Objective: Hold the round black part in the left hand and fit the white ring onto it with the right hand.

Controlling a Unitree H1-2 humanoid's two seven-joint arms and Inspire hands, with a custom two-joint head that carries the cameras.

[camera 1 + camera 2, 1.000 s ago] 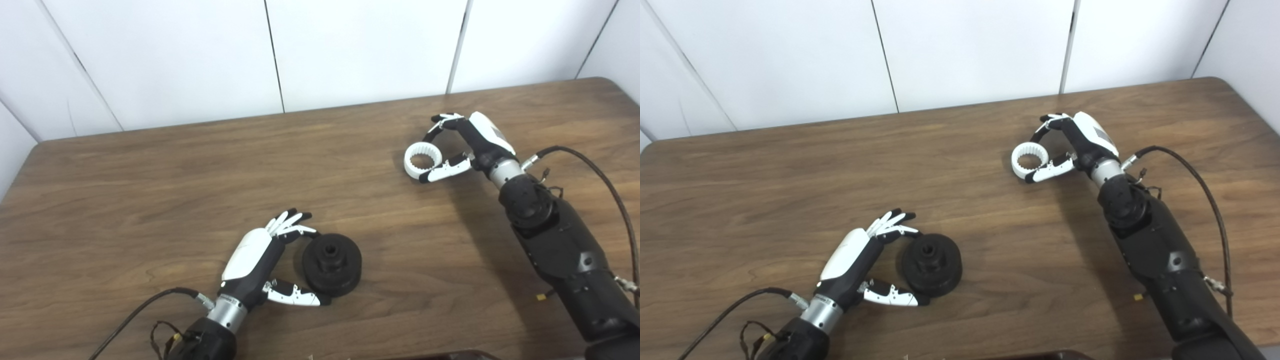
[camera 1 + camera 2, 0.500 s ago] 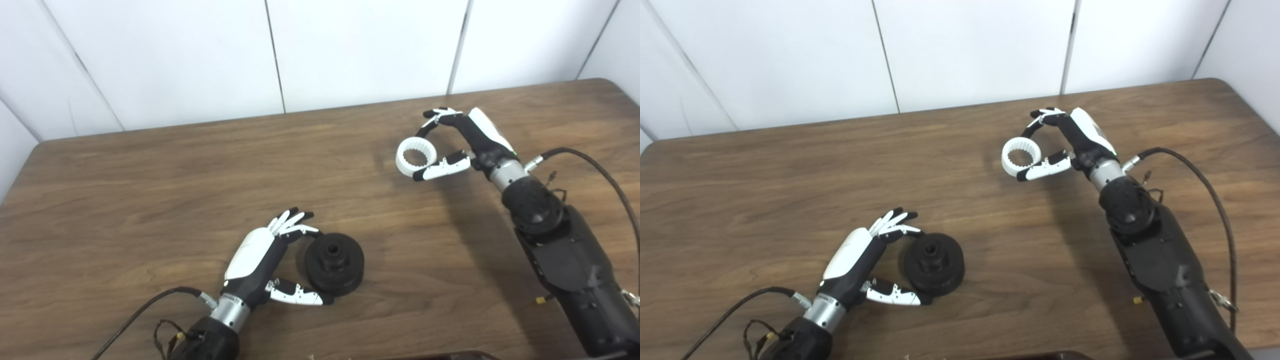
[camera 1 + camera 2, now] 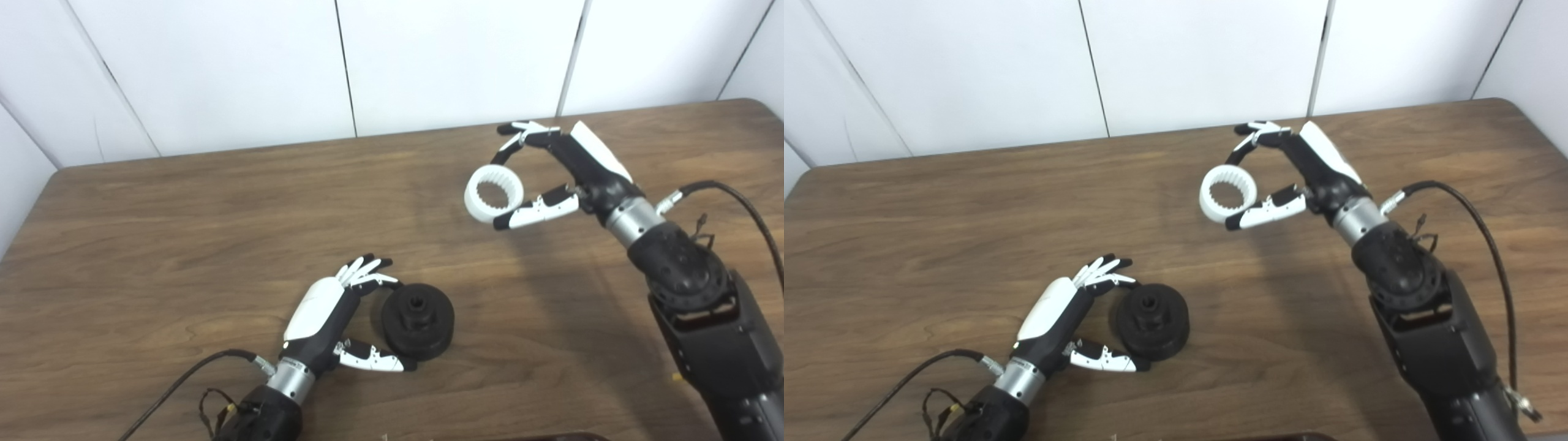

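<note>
Left eye view gives us most of the wooden table [image 3: 184, 233], and both hands are busy. Down near the front edge, the left hand [image 3: 331, 318] cups the round black part [image 3: 418, 321], which sits flat on the tabletop with its raised hub and centre hole facing up. The fingers [image 3: 366, 269] curl over the part's far-left rim, the thumb [image 3: 375, 364] reaches along its near-left edge, and both look to be touching it; whether that amounts to a firm grip is hard to tell, but the part is bracketed between them.

Over on the right, the right hand [image 3: 572, 171] is up off the table and carries the white ring [image 3: 493, 195]. That ring, toothed on its inner face, is pinched between the thumb [image 3: 534, 211] at its lower edge and the bent fingers [image 3: 520, 131] at its top, and it tilts so that its opening faces the camera. A soft shadow lies on the wood under it.

Ring and black part are well apart, the ring farther back and to the right. Cables trail from both wrists, and white wall panels [image 3: 429, 61] stand behind the table.
</note>
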